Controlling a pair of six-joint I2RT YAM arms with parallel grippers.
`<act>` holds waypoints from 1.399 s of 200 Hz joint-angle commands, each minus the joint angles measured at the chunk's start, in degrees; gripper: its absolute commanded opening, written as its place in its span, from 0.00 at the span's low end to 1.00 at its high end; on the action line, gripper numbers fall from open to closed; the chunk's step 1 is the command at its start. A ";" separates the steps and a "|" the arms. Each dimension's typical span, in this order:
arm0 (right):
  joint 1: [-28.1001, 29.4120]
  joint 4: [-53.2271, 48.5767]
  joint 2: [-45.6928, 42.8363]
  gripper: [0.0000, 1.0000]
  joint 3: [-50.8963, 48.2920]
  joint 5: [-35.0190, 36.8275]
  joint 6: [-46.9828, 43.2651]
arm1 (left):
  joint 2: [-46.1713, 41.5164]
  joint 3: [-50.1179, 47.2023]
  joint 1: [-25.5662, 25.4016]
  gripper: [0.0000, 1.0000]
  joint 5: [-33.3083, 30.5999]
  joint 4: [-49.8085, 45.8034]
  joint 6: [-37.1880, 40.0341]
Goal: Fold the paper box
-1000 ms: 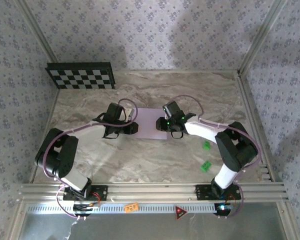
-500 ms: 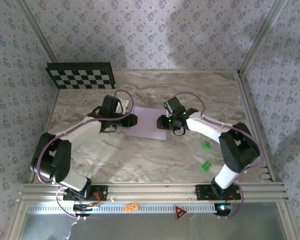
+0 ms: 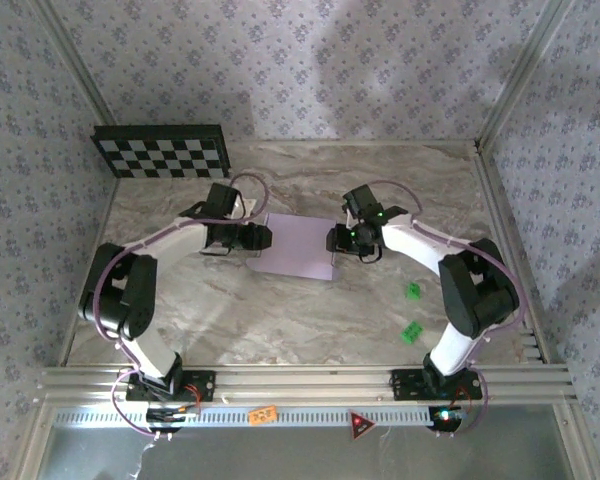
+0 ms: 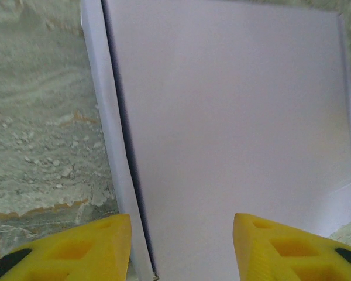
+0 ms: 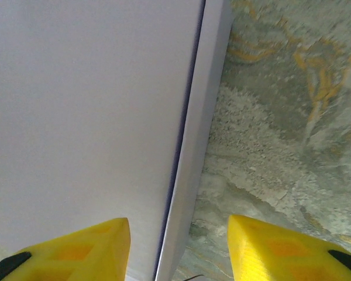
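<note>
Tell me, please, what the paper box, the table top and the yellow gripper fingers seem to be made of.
Paper box: thin matte cardboard, pale lavender, judging by its crisp creases and slim side flap. Table top: marble-look veined surface, stone or printed laminate, unclear. Yellow fingers: moulded plastic or rubber, with recessed pockets.

I'm seeing white link shells over black joint housings on left arm (image 3: 175, 240) and right arm (image 3: 415, 240), each trailing a looping lilac cable (image 3: 248, 180). Small green lights (image 3: 355, 233) are glowing on the right wrist. Up close, left tool (image 4: 181, 246) and right tool (image 5: 178, 246) are showing yellow wedge fingers (image 4: 76, 249) with square recesses and black inserts at the outer corners.
</note>
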 commanded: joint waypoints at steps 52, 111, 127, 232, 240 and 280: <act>0.39 4.49 4.87 0.38 1.31 -8.49 1.50 | 3.48 0.10 0.08 0.46 8.72 2.04 -0.89; 2.20 4.46 4.79 0.17 1.34 -7.98 1.79 | 0.59 -4.27 -2.02 0.36 9.83 5.19 -3.49; 3.22 4.21 4.03 0.13 0.78 -7.34 1.68 | -0.73 -5.50 -3.04 0.31 9.75 5.24 -3.89; 12.52 -1.33 -6.69 0.01 -8.14 -0.29 2.04 | -19.55 -21.67 -12.19 0.21 4.00 6.19 -14.60; 13.50 -2.15 -7.66 0.01 -9.03 0.20 2.05 | -21.66 -22.91 -13.30 0.21 2.91 5.78 -15.79; 17.51 -3.66 -10.95 0.06 -12.66 1.36 1.68 | -30.08 -28.35 -16.82 0.22 -0.34 2.83 -20.19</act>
